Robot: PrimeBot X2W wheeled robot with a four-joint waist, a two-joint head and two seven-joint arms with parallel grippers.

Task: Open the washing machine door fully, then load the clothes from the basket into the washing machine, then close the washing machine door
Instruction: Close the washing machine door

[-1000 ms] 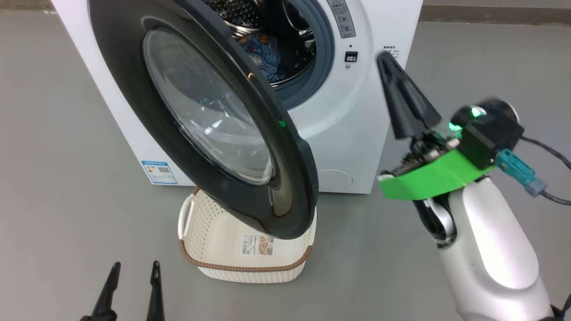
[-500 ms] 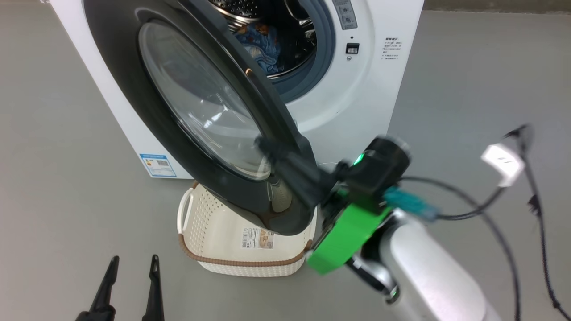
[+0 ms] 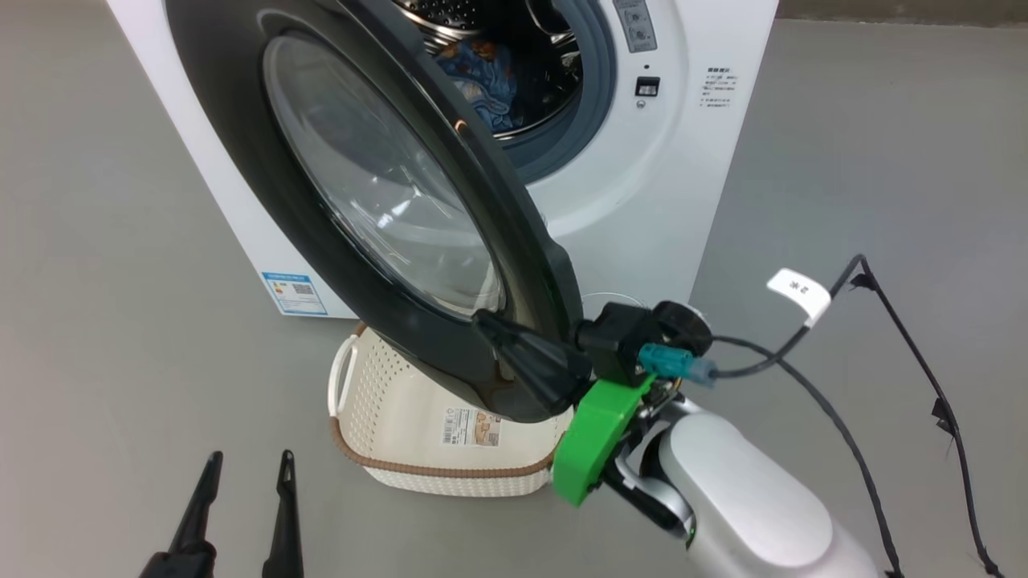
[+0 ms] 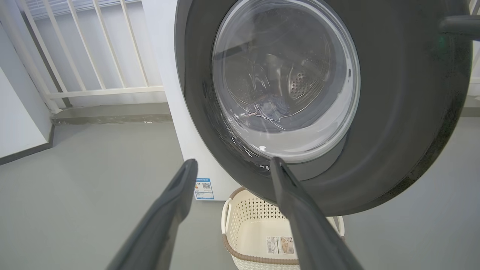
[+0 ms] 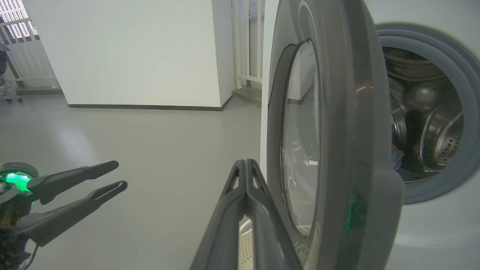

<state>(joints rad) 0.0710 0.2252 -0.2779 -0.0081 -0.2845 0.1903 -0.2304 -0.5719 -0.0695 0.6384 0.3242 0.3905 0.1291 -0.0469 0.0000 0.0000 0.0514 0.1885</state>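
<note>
Black-rimmed, the washing machine door [image 3: 377, 177] hung part open above the basket [image 3: 450, 474], with the clothes [image 3: 482, 76] inside the washing machine [image 3: 642, 201]. The right gripper [image 3: 486, 323], fingers pressed together, sat at the door's lower outer rim. The left gripper [image 3: 249, 466] stood spread, well apart from the door.

Grey floor [image 3: 120, 241], white wall [image 5: 131, 52], white railing [image 4: 112, 90]

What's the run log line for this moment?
step: close door; clothes: in washing machine; basket: empty; washing machine door: partly open; right end effector: shut, by door's outer face; left end effector: open
</note>
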